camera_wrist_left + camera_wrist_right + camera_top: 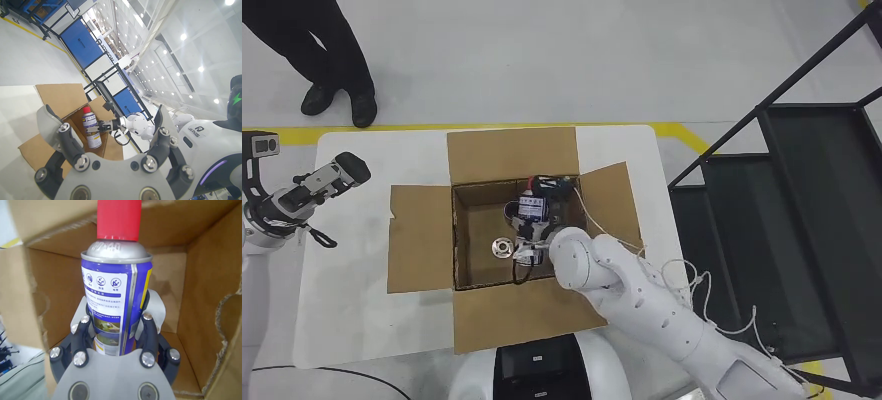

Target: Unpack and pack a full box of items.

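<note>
1. Left gripper [350, 168] [102, 108]: grey two-finger unit with its fingers spread wide and nothing between them. It hangs well apart from the brown cardboard box [512, 155] [60, 94] [208, 275], out beyond the box's left flap.
2. White rectangular table [352, 290]: it bears the box at about its middle.
3. Box, as named above: the top is open and all four flaps are folded outward.
4. Small round silver thing [501, 245]: it lies on the box floor in the left half, near the can. Its kind cannot be told.
5. Blue-and-white metal spray can with a red plastic cap [532, 206] [88, 119] [113, 285]: it is inside the box toward the right wall, on its side, cap end toward the far wall. Whether its base touches the box floor cannot be told.
6. Right gripper [525, 240] [94, 129] [117, 313]: it is clamped on the can's lower body, one finger on each side. Its arm enters over the box's near right corner.
7. Black metal staircase [782, 200]: it stands on the floor to the right of the box, off the table.
</note>
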`<state>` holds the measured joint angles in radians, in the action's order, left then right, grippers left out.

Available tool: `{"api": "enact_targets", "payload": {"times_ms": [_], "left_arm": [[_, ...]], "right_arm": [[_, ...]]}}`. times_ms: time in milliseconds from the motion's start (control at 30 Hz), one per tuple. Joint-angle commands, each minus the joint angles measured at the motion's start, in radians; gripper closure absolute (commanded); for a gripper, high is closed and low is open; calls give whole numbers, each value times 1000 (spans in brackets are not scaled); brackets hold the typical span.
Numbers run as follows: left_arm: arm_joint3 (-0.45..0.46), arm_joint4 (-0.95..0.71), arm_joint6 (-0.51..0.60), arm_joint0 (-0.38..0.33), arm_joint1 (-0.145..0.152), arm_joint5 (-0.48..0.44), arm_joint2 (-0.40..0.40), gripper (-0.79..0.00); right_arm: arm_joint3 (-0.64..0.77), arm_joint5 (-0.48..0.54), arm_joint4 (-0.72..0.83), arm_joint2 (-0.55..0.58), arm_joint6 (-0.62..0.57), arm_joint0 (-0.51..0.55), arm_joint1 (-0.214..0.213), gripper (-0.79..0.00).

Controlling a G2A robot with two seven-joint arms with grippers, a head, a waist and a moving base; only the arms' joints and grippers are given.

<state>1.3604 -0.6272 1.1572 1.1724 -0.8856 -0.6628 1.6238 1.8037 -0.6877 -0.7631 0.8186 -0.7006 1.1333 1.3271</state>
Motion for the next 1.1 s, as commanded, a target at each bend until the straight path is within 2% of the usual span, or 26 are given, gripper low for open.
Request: {"api": "enact_targets", "payload": {"times_ms": [0, 200, 333, 533, 700, 833, 1067], "left_arm": [[0, 0, 0, 0, 0, 0, 0, -785], [0, 0, 0, 0, 0, 0, 0, -785], [0, 0, 0, 0, 0, 0, 0, -785], [0, 0, 0, 0, 0, 0, 0, -785], [0, 0, 0, 0, 0, 0, 0, -785], [0, 0, 0, 0, 0, 0, 0, -785], [0, 0, 0, 0, 0, 0, 0, -785]], "right_arm": [[57, 102, 28, 49, 14, 43, -12, 0], [162, 383, 121, 200, 99, 179, -44, 0], [225, 535, 209, 316, 152, 271, -62, 0], [295, 727, 348, 489, 154, 408, -86, 0], [305, 857, 487, 601, 182, 491, -97, 0], [280, 938, 595, 627, 159, 511, -101, 0], [280, 938, 595, 627, 159, 511, -101, 0]]}}
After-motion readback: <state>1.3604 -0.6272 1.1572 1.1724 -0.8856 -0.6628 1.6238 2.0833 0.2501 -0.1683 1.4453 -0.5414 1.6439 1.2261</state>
